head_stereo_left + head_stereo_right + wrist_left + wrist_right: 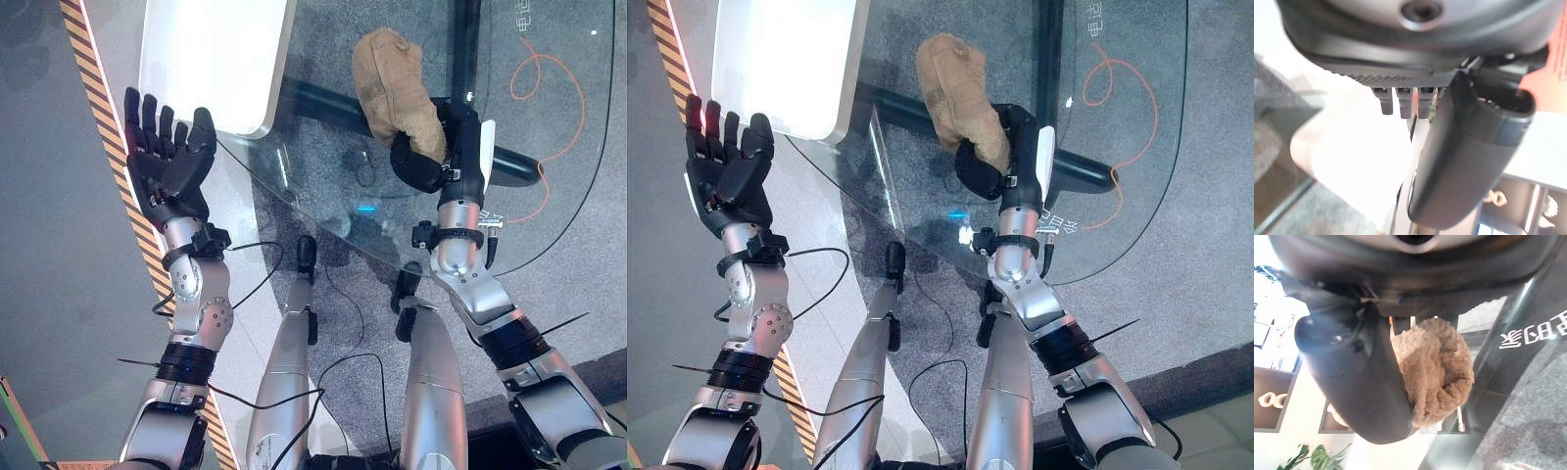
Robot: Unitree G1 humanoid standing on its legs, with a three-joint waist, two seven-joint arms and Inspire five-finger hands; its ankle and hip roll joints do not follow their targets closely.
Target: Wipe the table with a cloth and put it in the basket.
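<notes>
Glass makes up the round tabletop (323,211), clear enough that the speckled grey floor (323,147) and a dark bar of the frame beneath (323,103) show through it. An orange line (554,98) loops on the far right part of the glass. Off the tabletop's left edge a yellow-and-black striped strip (93,88) runs along the floor, and a white rounded slab (211,59) lies over the glass's edge at the upper left; what it is cannot be made out from here.

Next in size, the tan fleecy cloth (397,83) is bunched into a long lump over the glass, its lower end caught in the right hand (436,157). That hand's fingers (975,171) curl round the cloth's near end, and the right wrist view shows the cloth (1437,369) pressed between thumb and palm. Whether the cloth's far end touches the glass is hard to judge.

Off to the left, the left hand (167,162) is raised beside the tabletop, above the striped strip, palm up, its fingers (147,117) straight and spread, holding nothing.
</notes>
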